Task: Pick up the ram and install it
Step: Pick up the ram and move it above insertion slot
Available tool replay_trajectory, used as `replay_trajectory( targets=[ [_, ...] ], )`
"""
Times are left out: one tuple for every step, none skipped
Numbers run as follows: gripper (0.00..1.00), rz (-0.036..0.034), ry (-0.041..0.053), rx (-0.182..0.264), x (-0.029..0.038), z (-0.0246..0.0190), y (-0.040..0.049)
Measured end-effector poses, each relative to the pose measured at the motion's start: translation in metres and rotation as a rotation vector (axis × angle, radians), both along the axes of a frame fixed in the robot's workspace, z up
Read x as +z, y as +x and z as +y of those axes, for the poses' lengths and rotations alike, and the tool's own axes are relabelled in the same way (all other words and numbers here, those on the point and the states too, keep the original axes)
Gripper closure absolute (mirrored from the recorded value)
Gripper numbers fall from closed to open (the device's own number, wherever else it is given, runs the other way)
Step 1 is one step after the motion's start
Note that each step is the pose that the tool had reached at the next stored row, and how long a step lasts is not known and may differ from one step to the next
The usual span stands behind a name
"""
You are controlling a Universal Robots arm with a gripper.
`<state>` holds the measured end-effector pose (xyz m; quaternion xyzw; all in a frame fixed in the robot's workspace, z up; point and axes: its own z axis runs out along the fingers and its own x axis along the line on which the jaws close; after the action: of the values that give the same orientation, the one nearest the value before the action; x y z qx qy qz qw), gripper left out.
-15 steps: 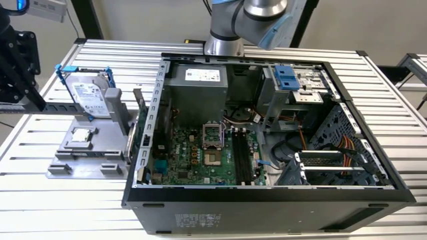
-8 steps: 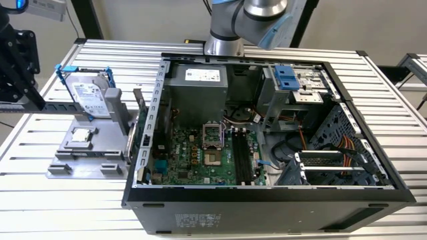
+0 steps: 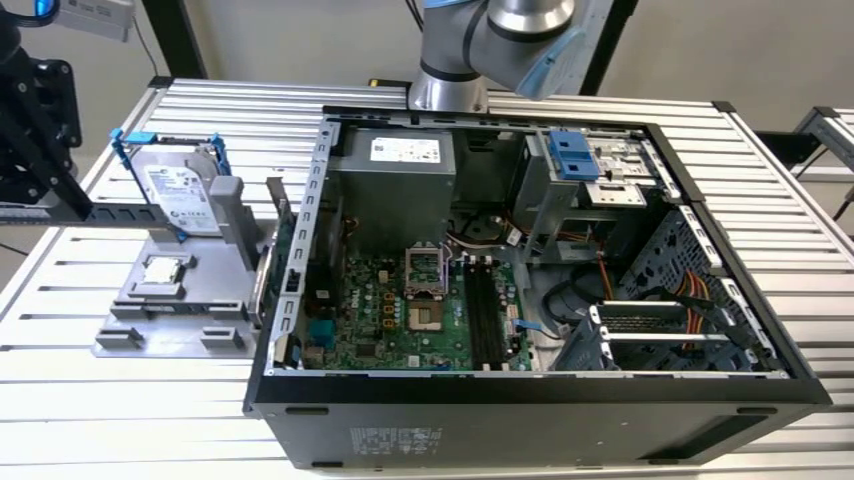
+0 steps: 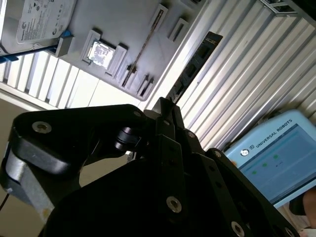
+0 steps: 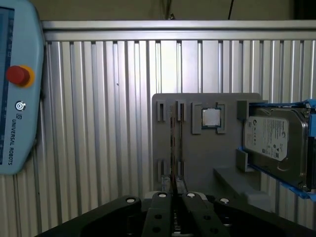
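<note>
The ram point(image 3: 74, 214) is a slim dark stick held level, high over the grey holder point(image 3: 187, 298) at the exterior view's left. My black gripper point(image 3: 47, 205) is shut on it from above. In the second wrist view the ram point(image 4: 197, 59) juts out from my gripper point(image 4: 165, 104), dark chips showing, over the slatted table. In the first wrist view my gripper point(image 5: 174, 197) hangs in line with the holder's narrow slot point(image 5: 173, 143). The black motherboard slots point(image 3: 483, 310) lie inside the open computer case point(image 3: 534, 405), to the exterior view's right of the holder.
On the holder point(image 5: 197, 163) sit a small square silver chip point(image 3: 160, 270) point(image 5: 211, 117) and a silver hard drive in a blue frame point(image 3: 180, 195) point(image 5: 274, 143). A teach pendant point(image 5: 15, 98) point(image 4: 276, 158) is close beside the gripper. The case walls stand tall around the motherboard.
</note>
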<state>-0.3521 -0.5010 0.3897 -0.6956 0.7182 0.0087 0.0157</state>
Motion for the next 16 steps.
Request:
replay_trajectory(
  targets=[
    [1.00,0.0001,0.0000,0.000,0.0000,0.0000,0.0012],
    [1.00,0.0001,0.0000,0.000,0.0000,0.0000,0.0026],
    [1.00,0.0001,0.0001,0.000,-0.0001,0.0000,0.0041],
    [1.00,0.0001,0.0001,0.000,0.0000,0.0000,0.0055],
    [1.00,0.0002,0.0001,0.000,0.0000,0.0000,0.0070],
    [1.00,0.0002,0.0001,0.000,0.0000,0.0000,0.0084],
    [1.00,0.0003,0.0000,0.000,0.0000,0.0000,0.0098],
    [1.00,0.0004,0.0000,0.000,0.0000,0.0000,0.0112],
    [1.00,0.0004,0.0001,0.000,-0.0001,0.0000,0.0125],
    [1.00,0.0006,0.0000,0.000,0.0000,0.0000,0.0139],
    [1.00,0.0008,0.0000,0.000,0.0000,0.0000,0.0151],
    [1.00,0.0011,0.0000,0.000,0.0000,0.0000,0.0164],
    [1.00,0.0014,0.0000,0.000,0.0000,0.0000,0.0176],
    [1.00,0.0016,0.0001,0.000,0.0000,0.0000,0.0189],
    [1.00,0.0018,0.0001,0.000,0.0000,0.0000,0.0200],
    [1.00,0.0020,0.0001,0.000,0.0000,0.0000,0.0212]
  ],
)
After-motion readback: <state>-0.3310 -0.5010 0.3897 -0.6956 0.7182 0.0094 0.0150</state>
